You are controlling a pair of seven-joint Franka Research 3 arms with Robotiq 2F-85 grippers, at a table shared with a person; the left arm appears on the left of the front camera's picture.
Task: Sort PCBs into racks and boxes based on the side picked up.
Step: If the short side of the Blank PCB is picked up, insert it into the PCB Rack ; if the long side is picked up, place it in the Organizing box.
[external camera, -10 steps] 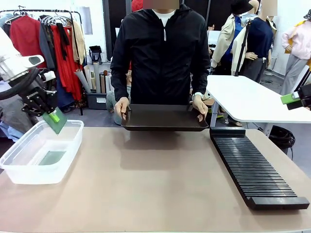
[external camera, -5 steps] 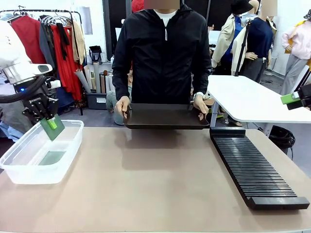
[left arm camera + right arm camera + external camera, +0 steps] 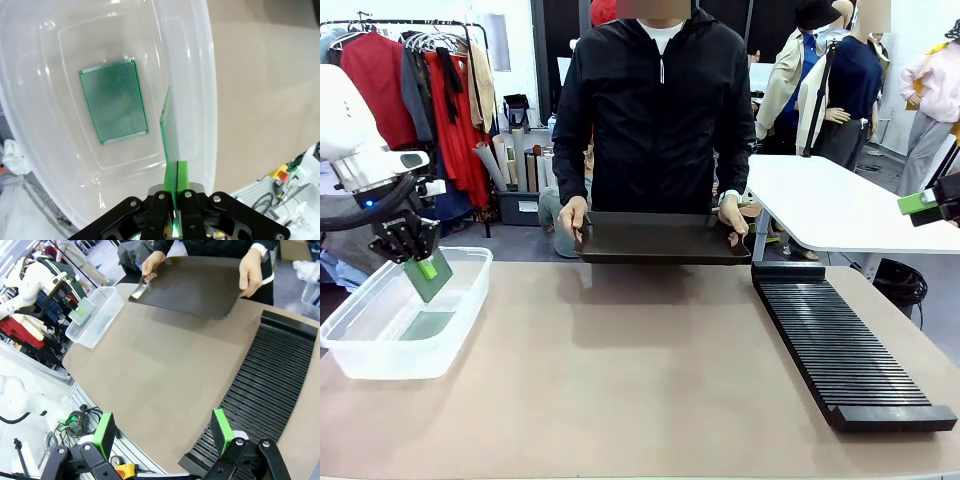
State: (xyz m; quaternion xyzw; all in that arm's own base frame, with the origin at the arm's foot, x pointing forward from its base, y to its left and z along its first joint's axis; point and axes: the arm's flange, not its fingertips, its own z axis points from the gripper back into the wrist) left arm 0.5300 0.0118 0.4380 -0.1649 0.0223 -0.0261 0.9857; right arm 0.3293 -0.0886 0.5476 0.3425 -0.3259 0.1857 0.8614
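Note:
My left gripper [image 3: 424, 266] is shut on a green PCB [image 3: 433, 274], held edge-down and tilted over the far end of the clear plastic box [image 3: 360, 356] at the table's left. The left wrist view shows that held PCB [image 3: 169, 134] edge-on between the fingers, above the box [image 3: 205, 95]. Another PCB [image 3: 113, 99], light green with a fine grid, lies flat on the box floor, also seen as the flat PCB [image 3: 427, 324]. The long black slotted rack [image 3: 840, 346] lies along the right side. My right gripper [image 3: 164, 431] stands open, high above the rack [image 3: 267, 375].
A person at the far side holds a dark shallow tray [image 3: 660, 240] with both hands just above the table's far edge. A white table [image 3: 830, 205] stands behind at the right. The brown tabletop [image 3: 620, 380] stretches between box and rack.
My left gripper has lowered slightly with the PCB toward the box and shifted a little. The person's tray and my right arm have stayed put.

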